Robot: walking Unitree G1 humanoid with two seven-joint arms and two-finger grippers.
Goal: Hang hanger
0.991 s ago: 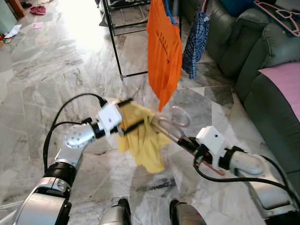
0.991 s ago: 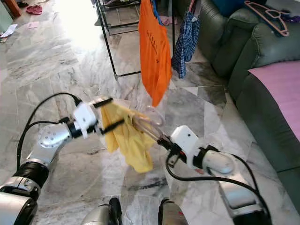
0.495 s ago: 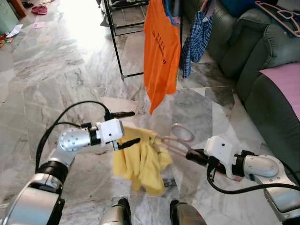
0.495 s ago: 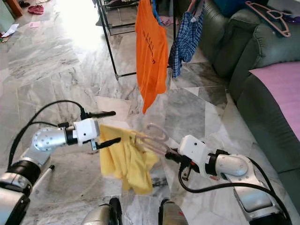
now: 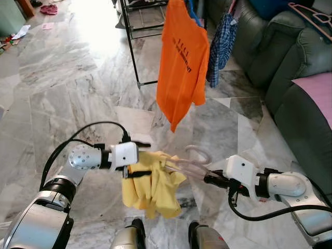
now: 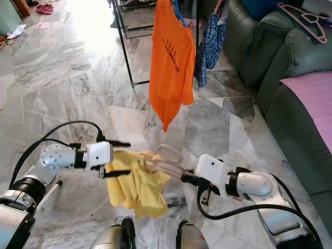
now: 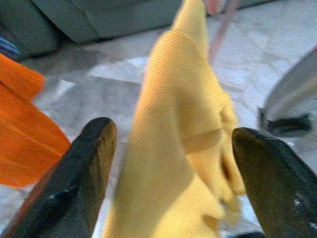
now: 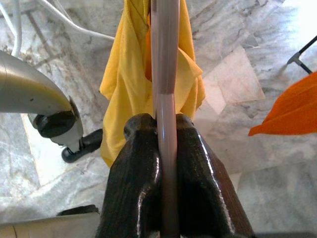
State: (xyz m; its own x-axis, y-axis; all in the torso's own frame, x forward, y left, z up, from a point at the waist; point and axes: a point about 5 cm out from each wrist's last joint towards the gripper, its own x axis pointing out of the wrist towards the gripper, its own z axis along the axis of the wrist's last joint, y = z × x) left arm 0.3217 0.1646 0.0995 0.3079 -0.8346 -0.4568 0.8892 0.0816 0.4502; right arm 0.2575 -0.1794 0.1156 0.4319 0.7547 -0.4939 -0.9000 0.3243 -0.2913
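Between both grippers, right gripper (image 5: pixel 208 179) jaws clamp the hanger (image 5: pixel 193 161); left gripper (image 5: pixel 139 160) jaws gape around its yellow shirt (image 5: pixel 150 188).

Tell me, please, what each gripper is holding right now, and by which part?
The right gripper is clamped on the pink hanger carrying the yellow shirt, gripping its bar. The left gripper is open around the shirt, holding nothing.

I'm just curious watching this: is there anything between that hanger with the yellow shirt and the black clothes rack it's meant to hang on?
No obstacle stands on the marble floor between them. The right end effector grips the hanger carrying the yellow shirt. The orange shirt already hangs from the rack on the near side.
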